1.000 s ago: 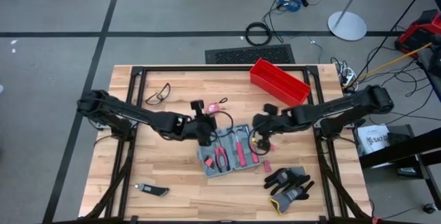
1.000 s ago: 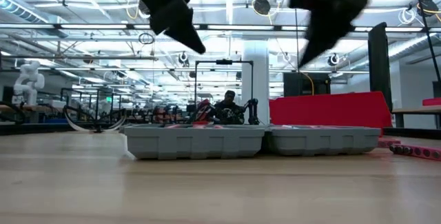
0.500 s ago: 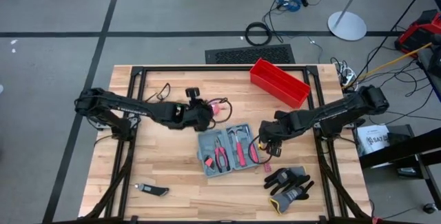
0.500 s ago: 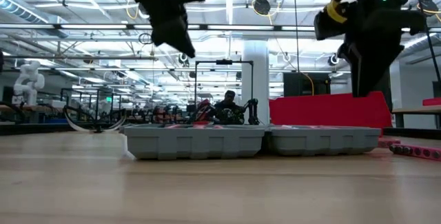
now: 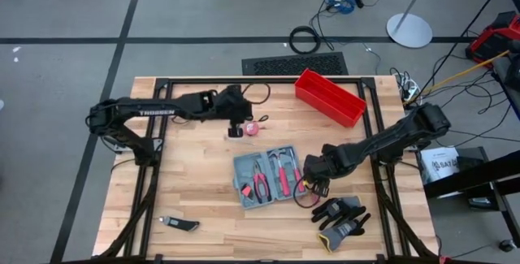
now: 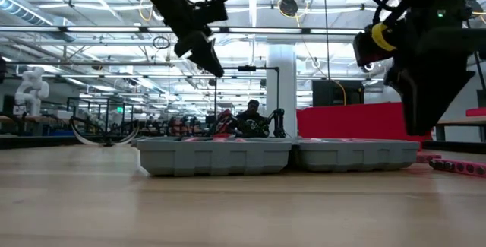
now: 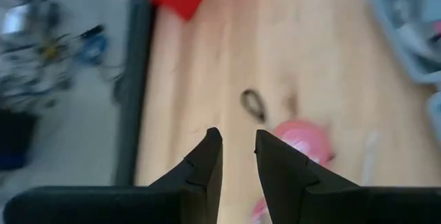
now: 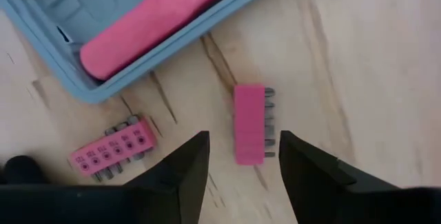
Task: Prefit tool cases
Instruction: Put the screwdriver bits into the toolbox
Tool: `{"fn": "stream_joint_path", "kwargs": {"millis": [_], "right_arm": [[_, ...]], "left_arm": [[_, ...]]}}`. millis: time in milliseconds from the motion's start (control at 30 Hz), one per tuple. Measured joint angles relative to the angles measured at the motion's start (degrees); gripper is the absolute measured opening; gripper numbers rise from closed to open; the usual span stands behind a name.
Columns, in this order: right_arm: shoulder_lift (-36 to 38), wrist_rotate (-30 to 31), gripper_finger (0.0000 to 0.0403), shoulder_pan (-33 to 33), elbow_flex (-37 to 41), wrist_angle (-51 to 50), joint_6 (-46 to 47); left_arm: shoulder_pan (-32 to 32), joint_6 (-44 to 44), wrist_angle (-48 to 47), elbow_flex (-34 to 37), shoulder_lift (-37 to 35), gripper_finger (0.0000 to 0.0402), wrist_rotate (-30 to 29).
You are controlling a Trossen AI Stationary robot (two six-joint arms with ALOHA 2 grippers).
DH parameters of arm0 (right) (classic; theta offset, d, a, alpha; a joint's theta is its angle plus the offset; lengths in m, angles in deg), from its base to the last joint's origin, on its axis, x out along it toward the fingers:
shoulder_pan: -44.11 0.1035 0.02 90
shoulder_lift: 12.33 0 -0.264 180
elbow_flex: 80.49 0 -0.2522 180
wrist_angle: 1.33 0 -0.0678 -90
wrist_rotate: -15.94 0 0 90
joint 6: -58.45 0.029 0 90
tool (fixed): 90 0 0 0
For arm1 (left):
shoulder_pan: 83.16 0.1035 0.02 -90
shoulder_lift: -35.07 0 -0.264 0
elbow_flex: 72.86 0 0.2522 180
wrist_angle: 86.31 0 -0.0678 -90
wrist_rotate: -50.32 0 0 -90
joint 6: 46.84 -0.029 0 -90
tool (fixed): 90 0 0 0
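The grey-blue tool case (image 5: pixel 266 179) lies open and flat on the wooden table, with pink-handled tools in its slots; in the low view both halves of the case (image 6: pixel 281 156) rest on the table. My left gripper (image 7: pixel 238 148) is open above the table, far of the case, next to a pink tape measure (image 7: pixel 303 138). My right gripper (image 8: pixel 242 156) is open and points down just right of the case's corner (image 8: pixel 103 86). A pink bit holder (image 8: pixel 249 122) lies on the wood ahead of its fingers, untouched. A second bit holder (image 8: pixel 114 156) lies nearby.
A red bin (image 5: pixel 329 96) stands at the far right of the table. Black gloves (image 5: pixel 341 215) lie near the right front edge, close to my right gripper (image 5: pixel 313 181). A utility knife (image 5: pixel 179 224) lies at the near left.
My left gripper has left the space over the case and swung toward the table's far edge, to the pink tape measure. My right gripper has gone from the case's far right corner toward the near edge and down, tipping until it points straight down over the bit holders.
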Motion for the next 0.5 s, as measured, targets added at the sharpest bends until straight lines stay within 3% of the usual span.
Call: {"fn": "stream_joint_path", "kwargs": {"millis": [100,267,500], "right_arm": [[-0.73,-0.65,0.0166,1.48,0.0,0.08,2.05],[-0.17,-6.27,0.0166,4.97,-0.01,4.05,14.8],[-1.56,-7.16,0.0164,9.07,-0.46,11.31,35.33]], "left_arm": [[1.4,0.0,2.14,1.16,0.0,0.0093,4.64],[1.81,-0.04,3.42,1.83,0.02,0.0093,5.02],[4.14,-2.83,6.65,1.83,0.02,0.0093,3.91]]}}
